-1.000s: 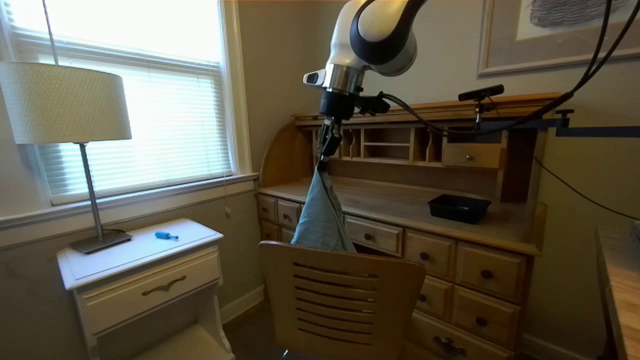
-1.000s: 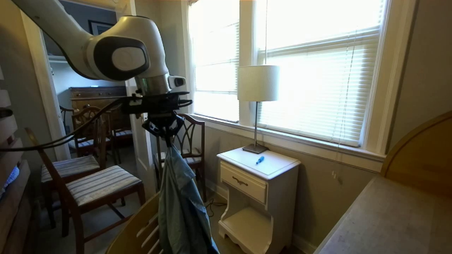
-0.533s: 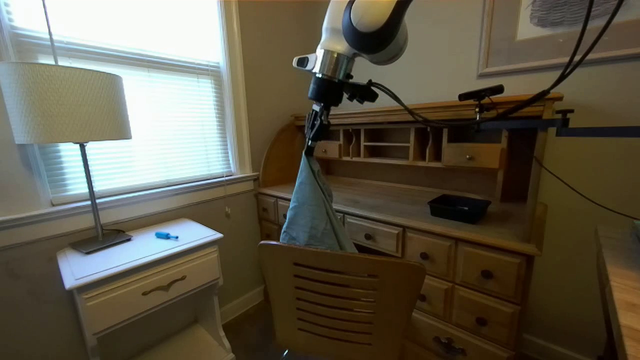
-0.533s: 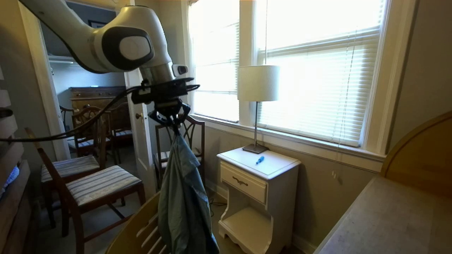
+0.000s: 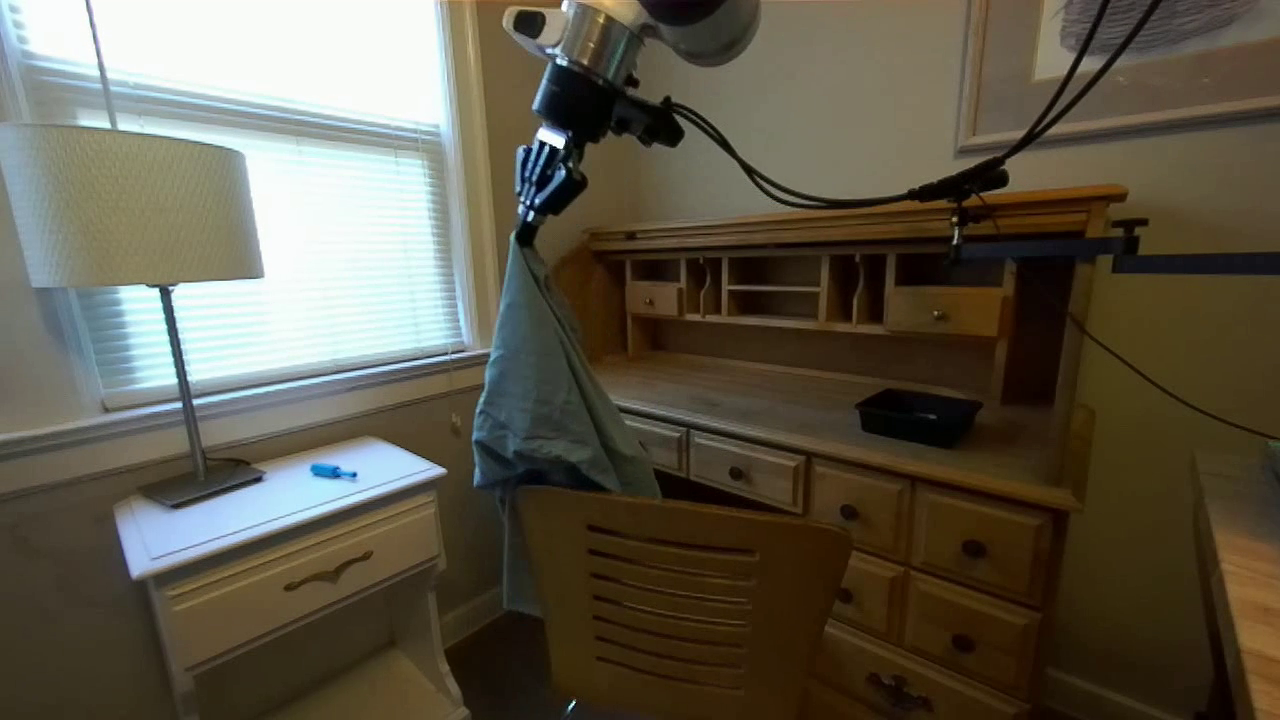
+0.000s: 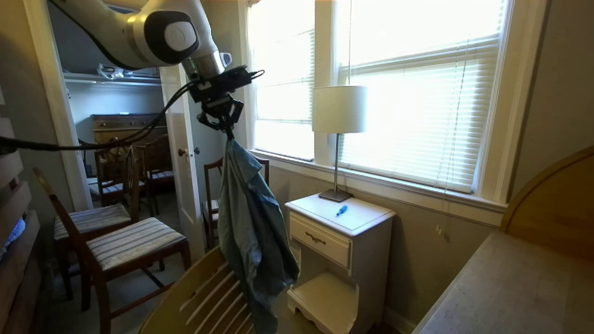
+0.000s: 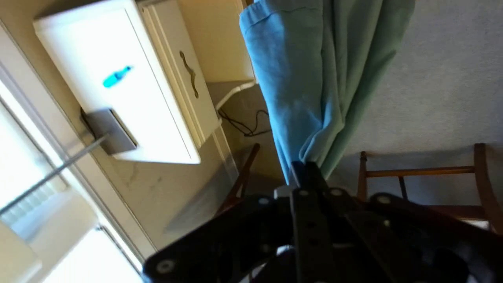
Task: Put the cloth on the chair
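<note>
A blue-green cloth (image 5: 545,390) hangs in folds from my gripper (image 5: 528,232). The fingers are shut on its top end, also in the wrist view, where the cloth (image 7: 302,78) runs away from the fingertips (image 7: 305,169). The light wooden chair (image 5: 690,690) stands below. In an exterior view the cloth hangs at the chair back's upper left corner, partly hidden behind it, with a strip showing past its left edge. In an exterior view the cloth (image 6: 253,232) hangs in front of the slatted chair back (image 6: 185,297). I cannot tell whether they touch. The seat is hidden.
A white nightstand (image 5: 300,530) with a lamp (image 5: 180,370) and a small blue tool (image 5: 332,471) stands by the window. A roll-top desk (image 5: 760,390) with a black tray (image 5: 918,417) is behind the chair. Striped-seat chairs (image 6: 134,241) stand near the doorway.
My gripper has risen and moved toward the window side, carrying the cloth. The cloth's lower part has swung out past the chair back's left edge in an exterior view. The chair has not moved.
</note>
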Controlling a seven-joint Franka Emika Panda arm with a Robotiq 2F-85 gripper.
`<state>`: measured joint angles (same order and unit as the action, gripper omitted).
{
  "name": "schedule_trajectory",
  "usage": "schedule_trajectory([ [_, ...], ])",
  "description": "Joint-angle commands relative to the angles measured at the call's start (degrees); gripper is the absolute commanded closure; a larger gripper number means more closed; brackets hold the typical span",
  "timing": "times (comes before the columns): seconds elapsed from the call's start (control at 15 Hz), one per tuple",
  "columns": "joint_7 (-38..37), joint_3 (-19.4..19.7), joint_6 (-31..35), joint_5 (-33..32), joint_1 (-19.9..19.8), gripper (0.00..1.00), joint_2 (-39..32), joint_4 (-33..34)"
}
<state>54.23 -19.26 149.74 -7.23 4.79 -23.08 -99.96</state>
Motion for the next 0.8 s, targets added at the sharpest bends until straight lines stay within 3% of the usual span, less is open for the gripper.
schedule_trajectory([
  [0.0, 10.3, -4.7, -1.3, 4.1, 0.7, 1.0, -4.4, 5.7],
  [0.2, 20.3, -9.8, -1.0, 10.4, -1.7, 1.0, -5.7, 4.8],
  [0.47, 22.5, -9.9, 1.3, 17.1, -3.3, 1.0, -3.8, -0.5],
  [0.73, 33.4, -12.6, -1.4, 21.1, -5.8, 1.0, -4.1, -1.1],
])
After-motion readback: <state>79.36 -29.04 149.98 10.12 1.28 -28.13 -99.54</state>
